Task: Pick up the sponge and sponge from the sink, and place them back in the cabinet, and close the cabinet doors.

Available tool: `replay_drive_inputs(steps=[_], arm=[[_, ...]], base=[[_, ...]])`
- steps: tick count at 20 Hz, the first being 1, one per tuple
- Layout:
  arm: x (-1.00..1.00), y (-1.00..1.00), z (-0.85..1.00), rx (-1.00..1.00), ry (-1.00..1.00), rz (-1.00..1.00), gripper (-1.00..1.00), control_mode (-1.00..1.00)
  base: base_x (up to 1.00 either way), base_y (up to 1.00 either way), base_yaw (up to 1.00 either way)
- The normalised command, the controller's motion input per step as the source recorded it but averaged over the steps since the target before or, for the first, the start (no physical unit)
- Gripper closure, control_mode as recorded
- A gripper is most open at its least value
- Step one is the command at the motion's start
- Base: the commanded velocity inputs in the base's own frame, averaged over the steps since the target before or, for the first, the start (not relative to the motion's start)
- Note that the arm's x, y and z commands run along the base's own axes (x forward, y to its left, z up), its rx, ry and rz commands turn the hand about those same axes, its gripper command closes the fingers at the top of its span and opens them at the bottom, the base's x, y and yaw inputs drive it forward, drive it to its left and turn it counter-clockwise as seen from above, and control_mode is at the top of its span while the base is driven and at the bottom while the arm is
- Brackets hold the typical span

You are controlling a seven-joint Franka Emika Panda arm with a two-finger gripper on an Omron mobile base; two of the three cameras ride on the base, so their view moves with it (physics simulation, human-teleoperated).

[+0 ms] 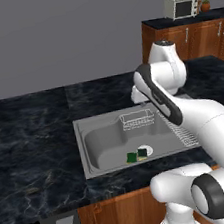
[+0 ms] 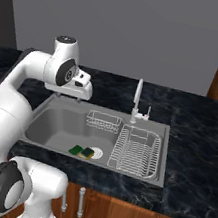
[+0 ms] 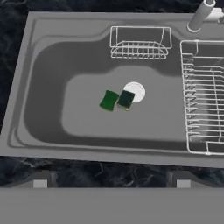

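Two sponges (image 3: 117, 100) with dark green faces and yellow edges lie beside the white drain (image 3: 136, 90) in the grey steel sink (image 3: 48, 52). Around the sink, the worktop (image 1: 32, 140) is black, veined like marble.

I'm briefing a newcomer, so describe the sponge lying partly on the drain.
Find the grey sink in the dark counter. On its floor lie two green sponges side by side; yours overlaps the round white drain, while the brighter green one lies clear of it.
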Motion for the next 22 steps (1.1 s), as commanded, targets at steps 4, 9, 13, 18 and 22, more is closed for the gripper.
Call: replay_drive_inputs(steps=[4, 9, 13, 18, 22], arm=[[0.24, 0.00, -0.49, 0.00, 0.00, -0.06, -1.00, -1.00], [0.20, 0.00, -0.42, 0.00, 0.00, -0.07, -1.00, -1.00], [0.20, 0.00, -0.40, 0.01, 0.00, -0.06, -1.00, -1.00], [0.17, -0.07, -0.43, 0.03, 0.00, -0.02, -1.00, -1.00], [0.21, -0.15, -0.40, 0.05, 0.00, 0.00, -1.00, -1.00]], base=[[0.00, 0.00, 0.00], [0.00, 0.00, 0.00], [0.00, 0.00, 0.00], [0.00, 0.00, 0.00], [0.00, 0.00, 0.00]])
